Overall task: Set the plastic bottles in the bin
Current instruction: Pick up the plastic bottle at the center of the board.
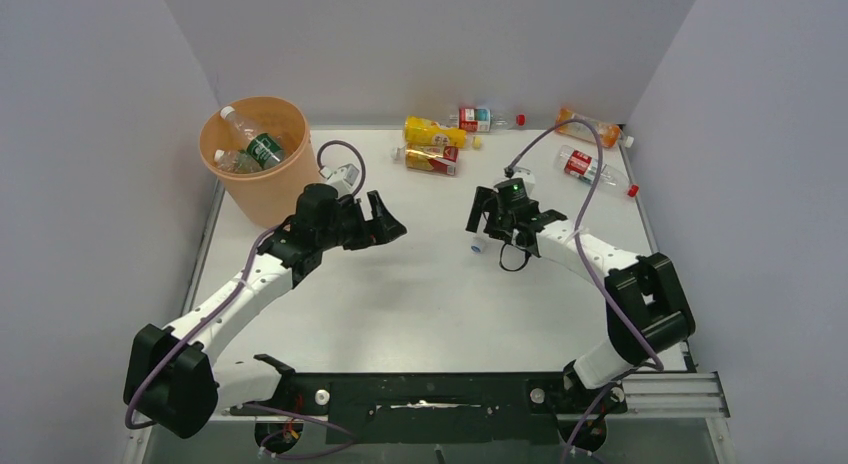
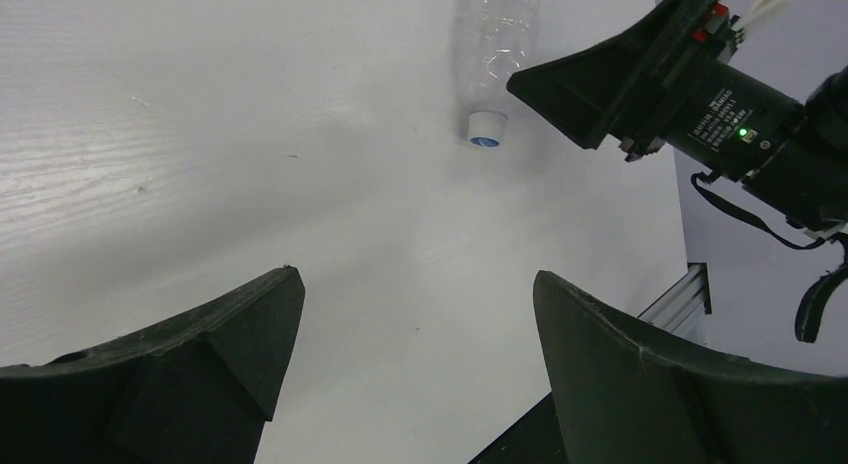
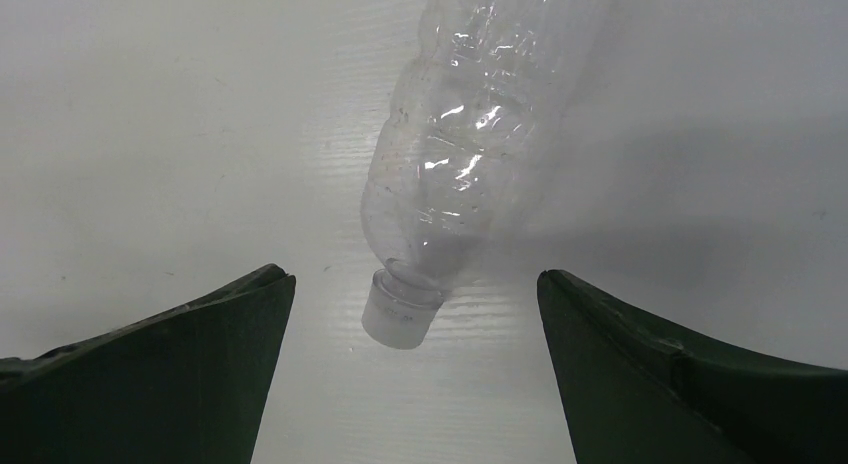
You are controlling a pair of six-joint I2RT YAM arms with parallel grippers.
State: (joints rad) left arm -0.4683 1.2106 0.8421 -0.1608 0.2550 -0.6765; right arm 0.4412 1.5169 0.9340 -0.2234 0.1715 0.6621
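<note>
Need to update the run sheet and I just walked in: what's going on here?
The robot is filling the orange bin with plastic bottles; at least two are in it. The right gripper, open, hangs over a clear bottle lying on the table, a finger on either side, not yet gripping. The left gripper is open and empty, near the bin. Several more bottles lie along the table's far edge.
</note>
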